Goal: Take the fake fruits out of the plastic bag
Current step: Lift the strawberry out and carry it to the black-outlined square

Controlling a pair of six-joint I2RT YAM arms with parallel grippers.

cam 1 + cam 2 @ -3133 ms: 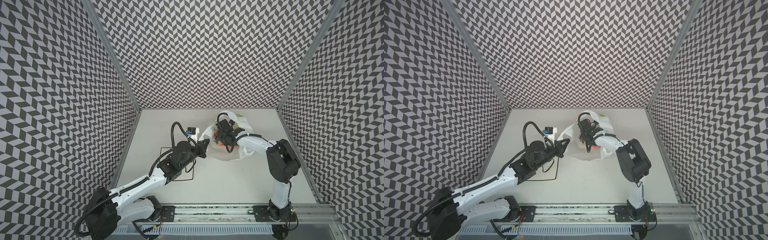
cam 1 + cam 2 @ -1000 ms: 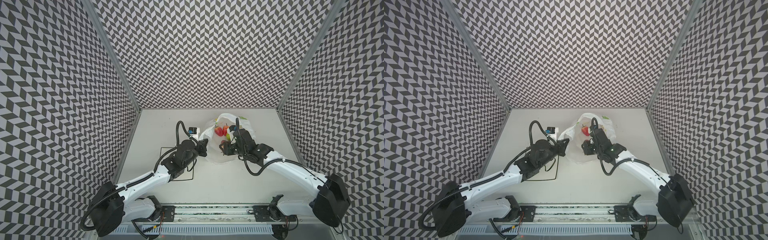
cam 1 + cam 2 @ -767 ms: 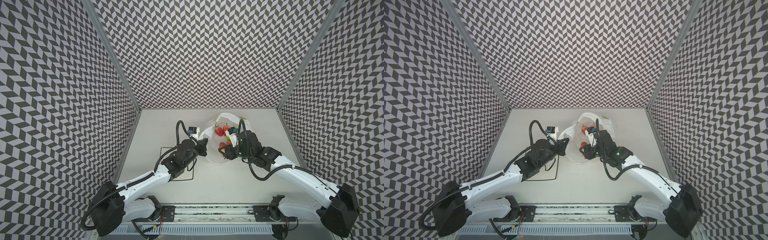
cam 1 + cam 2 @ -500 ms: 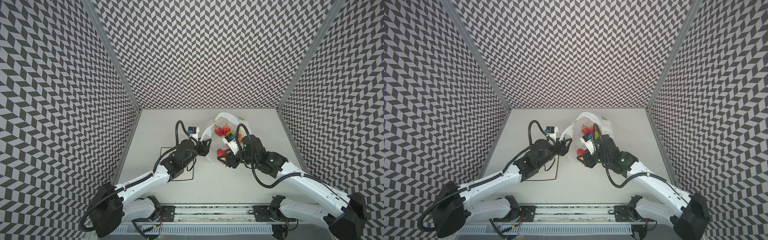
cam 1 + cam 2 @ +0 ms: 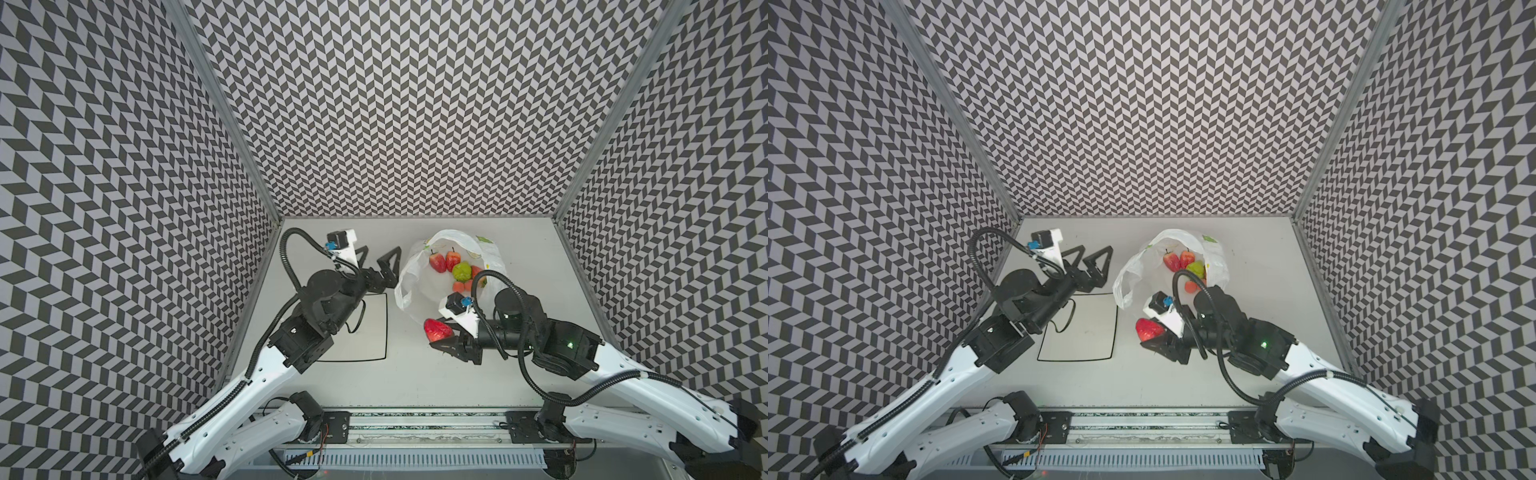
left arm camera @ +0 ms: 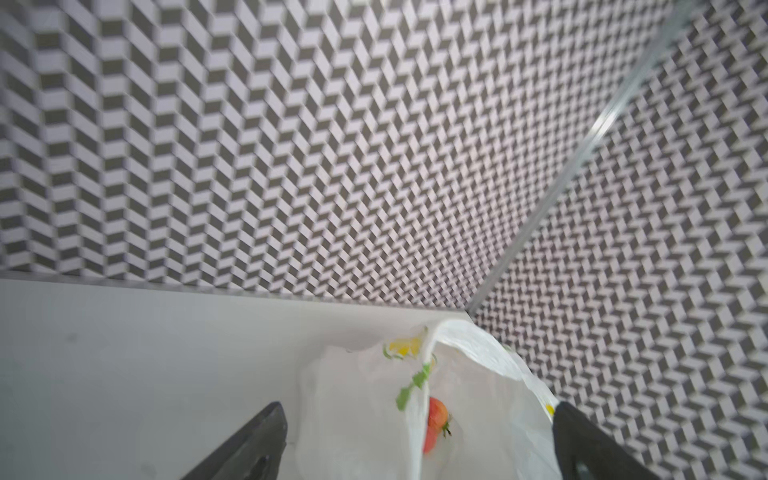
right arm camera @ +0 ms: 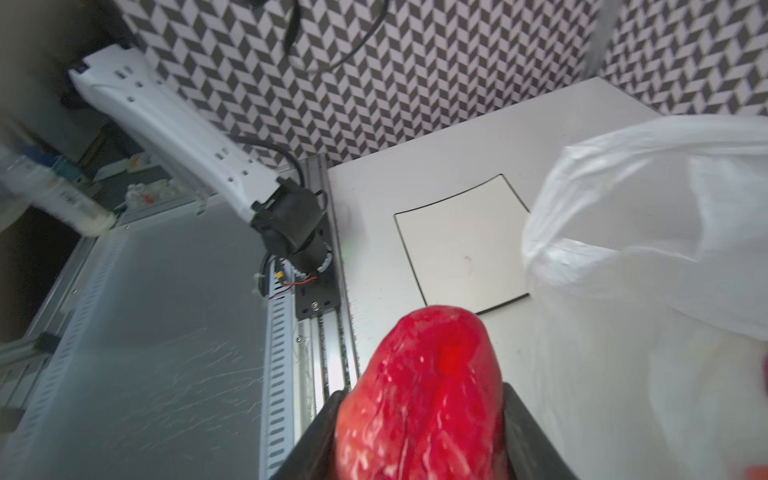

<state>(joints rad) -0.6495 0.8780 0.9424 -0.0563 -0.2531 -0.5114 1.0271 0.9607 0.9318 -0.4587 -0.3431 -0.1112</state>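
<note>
The right gripper (image 5: 440,333) clamps a glossy red toy strawberry (image 5: 435,329) just outside the crinkly white lemon-print plastic bag (image 5: 409,286), where the other fake fruits (image 5: 454,268) lie. The left gripper (image 5: 376,257) stands spread wide beside the bag, holding nothing. With the bag unheld, I'd worry its mouth slumps shut or drags on the next reach. The right wrist view shows most of the black-rimmed square white plate (image 7: 461,241), bare.
</note>
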